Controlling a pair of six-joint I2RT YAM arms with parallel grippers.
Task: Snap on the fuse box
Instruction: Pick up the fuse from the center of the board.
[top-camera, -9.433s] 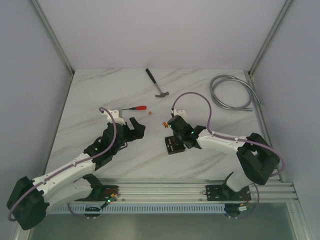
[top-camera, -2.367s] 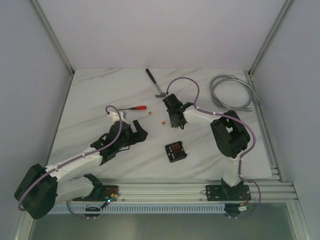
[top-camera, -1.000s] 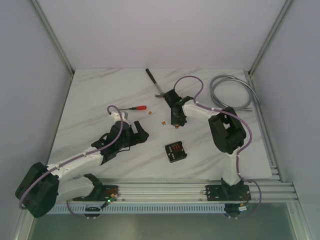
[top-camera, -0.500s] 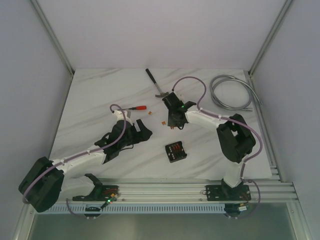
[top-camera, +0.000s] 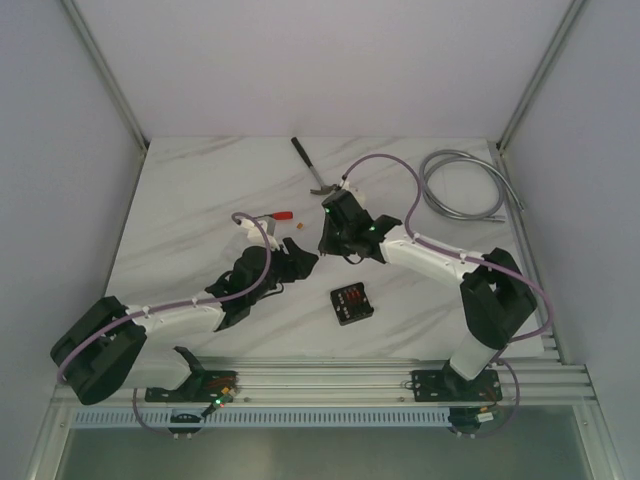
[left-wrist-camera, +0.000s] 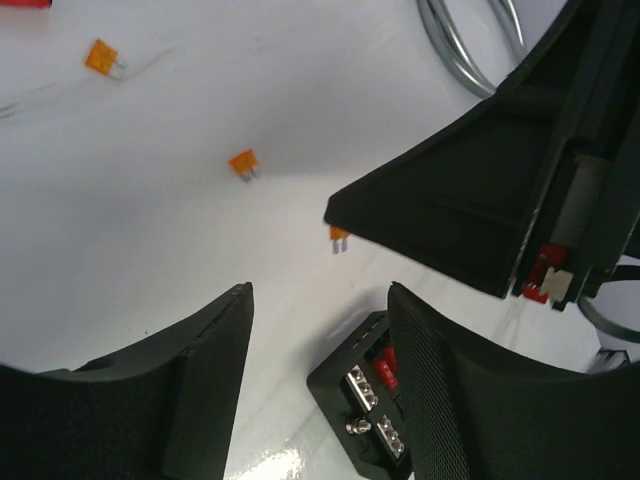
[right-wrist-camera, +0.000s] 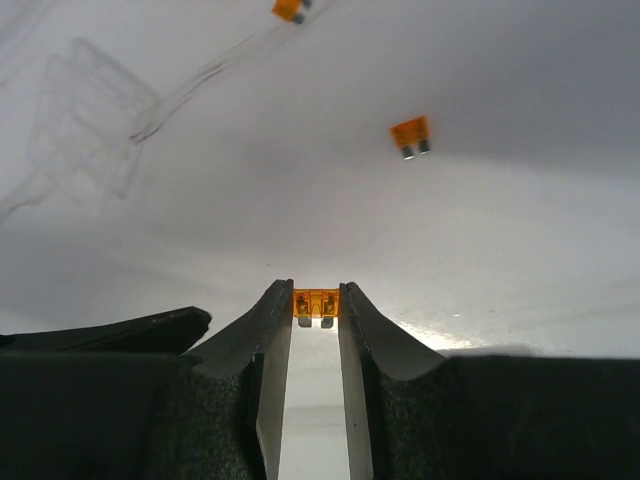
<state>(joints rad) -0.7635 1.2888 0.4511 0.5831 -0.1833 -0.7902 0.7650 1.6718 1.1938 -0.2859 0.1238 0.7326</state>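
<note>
Left fingers (left-wrist-camera: 450, 400) apart, partly hiding fuse box (left-wrist-camera: 362, 388), right fingers (right-wrist-camera: 265, 345) apparently pinching orange fuse (right-wrist-camera: 315, 302)

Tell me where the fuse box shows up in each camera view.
Top external: fuse box, lower middle, just right of centre.
Left wrist: fuse box at bottom centre, partly hidden.
Right wrist: not in it.
Shared landmark: one loose orange fuse, seen in all three.

The fuse box (top-camera: 351, 303) is black, with red fuses (left-wrist-camera: 386, 366) inside. The table (top-camera: 190, 200) is white marble with faint grey veining. The loose fuses (left-wrist-camera: 243, 162) are orange.
</note>
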